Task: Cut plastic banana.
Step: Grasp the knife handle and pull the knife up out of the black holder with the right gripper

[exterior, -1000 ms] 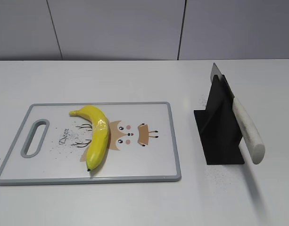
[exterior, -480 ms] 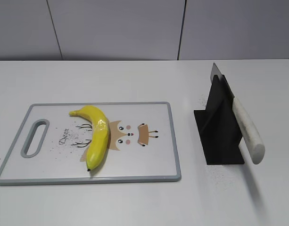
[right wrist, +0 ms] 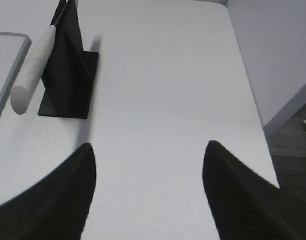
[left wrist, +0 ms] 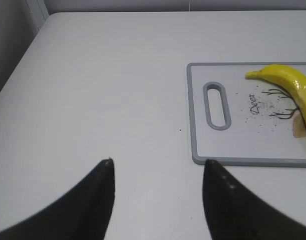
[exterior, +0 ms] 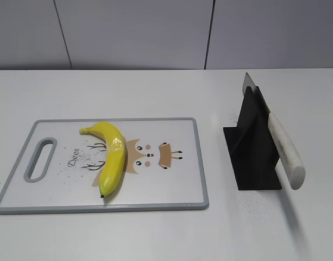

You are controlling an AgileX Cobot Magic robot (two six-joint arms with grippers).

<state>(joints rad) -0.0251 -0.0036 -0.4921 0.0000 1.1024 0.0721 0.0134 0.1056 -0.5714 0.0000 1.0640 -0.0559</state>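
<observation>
The plastic banana (exterior: 112, 156) is glossy yellow and lies on a white cutting board (exterior: 171, 187) with a grey rim and deer print; it also shows in the left wrist view (left wrist: 290, 84). A knife (exterior: 284, 151) with a white handle rests blade-up in a black stand (exterior: 253, 147), also in the right wrist view (right wrist: 34, 69). My left gripper (left wrist: 157, 161) is open and empty over bare table left of the board. My right gripper (right wrist: 149, 145) is open and empty, right of the stand. Neither gripper shows in the exterior view.
The board (left wrist: 232, 135) has a grey handle slot (left wrist: 216, 106) at its left end. The white table (exterior: 155, 92) ends at a right edge (right wrist: 247, 90) and a left edge (left wrist: 23, 50). A grey panelled wall stands behind.
</observation>
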